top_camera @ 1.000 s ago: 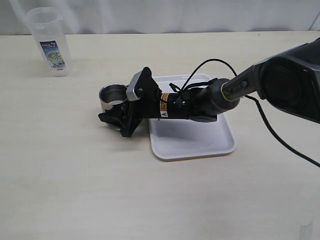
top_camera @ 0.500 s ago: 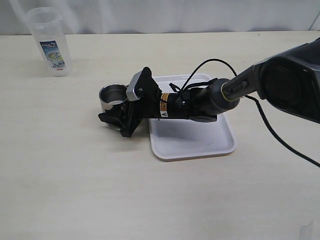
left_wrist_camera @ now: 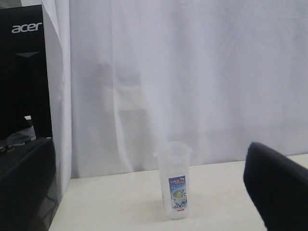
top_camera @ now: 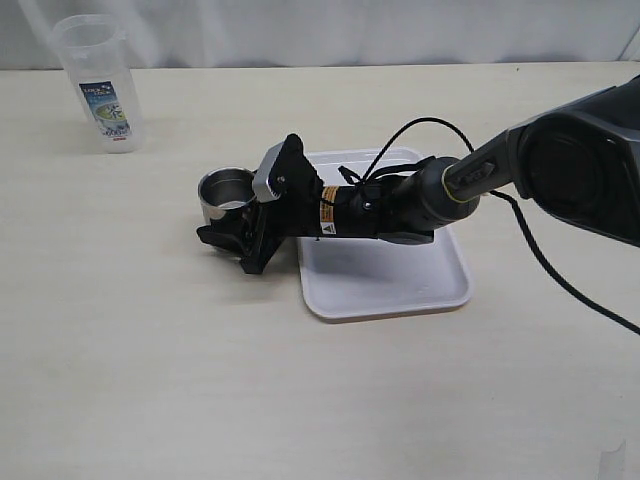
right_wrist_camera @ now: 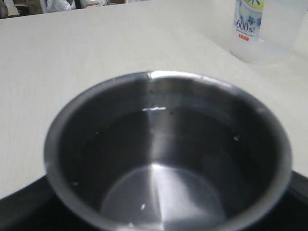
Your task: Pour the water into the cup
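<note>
Exterior: bright, even light from above, with no hard shadows. There's only a soft one under the right arm [top_camera: 400, 205] on the tray [top_camera: 400, 290] and table [top_camera: 150, 350]. The arm housing at the frame edge is soft. The clear container [top_camera: 100, 80] half washes out against the pale backdrop.
Left wrist: the curtain [left_wrist_camera: 192, 72] is flat and hazy. A dark blob [left_wrist_camera: 276, 187] sits close to the lens, out of focus; can't tell what it is.
Right wrist: the cup [right_wrist_camera: 168, 159] is too close, so its rim is blurred. A glare streak runs down the inner wall.
</note>
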Robot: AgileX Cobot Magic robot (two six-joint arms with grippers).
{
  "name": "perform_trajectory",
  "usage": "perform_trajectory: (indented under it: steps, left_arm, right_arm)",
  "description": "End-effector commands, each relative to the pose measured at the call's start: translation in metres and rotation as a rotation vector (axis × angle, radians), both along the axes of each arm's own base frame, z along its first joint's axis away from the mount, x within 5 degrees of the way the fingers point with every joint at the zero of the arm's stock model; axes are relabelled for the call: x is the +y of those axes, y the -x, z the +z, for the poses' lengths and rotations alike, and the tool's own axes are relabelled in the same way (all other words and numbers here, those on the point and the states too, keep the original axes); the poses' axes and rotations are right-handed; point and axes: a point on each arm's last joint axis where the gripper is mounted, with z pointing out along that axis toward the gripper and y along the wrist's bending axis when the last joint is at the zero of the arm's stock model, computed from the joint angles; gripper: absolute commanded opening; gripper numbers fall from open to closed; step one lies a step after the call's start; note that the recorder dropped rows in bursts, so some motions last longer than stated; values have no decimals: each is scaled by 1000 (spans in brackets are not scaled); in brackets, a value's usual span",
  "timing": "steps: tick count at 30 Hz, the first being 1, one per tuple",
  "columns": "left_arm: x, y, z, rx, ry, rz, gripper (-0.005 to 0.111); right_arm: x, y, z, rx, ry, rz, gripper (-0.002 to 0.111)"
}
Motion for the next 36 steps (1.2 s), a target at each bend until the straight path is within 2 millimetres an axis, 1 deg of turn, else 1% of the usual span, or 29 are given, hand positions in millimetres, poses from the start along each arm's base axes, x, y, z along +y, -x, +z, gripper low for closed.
perform_trajectory:
  steps: [1,5,13,18,21,26,29,32,36]
  left_arm:
    - [0,2,-18,-57,-7,-5,105]
    - [0,3,-36,-60,-7,-4,105]
    - [0,-1,-69,-46,-3,-1,105]
    - [0,-8,-90,-57,-1,3,105]
    - [0,-12,-103,-40,-1,4,105]
    - [0,-15,-117,-12,-1,5,105]
    - [0,-18,-131,11,-2,6,105]
    - [0,-18,-132,-19,1,7,105]
    - [1,-18,-134,8,9,27,105]
  right_arm:
    - [0,0,-2,5,16,3,4]
    - [0,0,-2,5,16,3,4]
    - [0,0,-2,5,16,3,4]
    - [0,0,-2,5,16,3,4]
    - [0,0,-2,5,16,3,4]
    - [0,0,-2,5,16,3,4]
    - [0,0,-2,5,16,3,4]
    - [0,0,-2,5,16,3,4]
    - [0,0,-2,5,16,3,4]
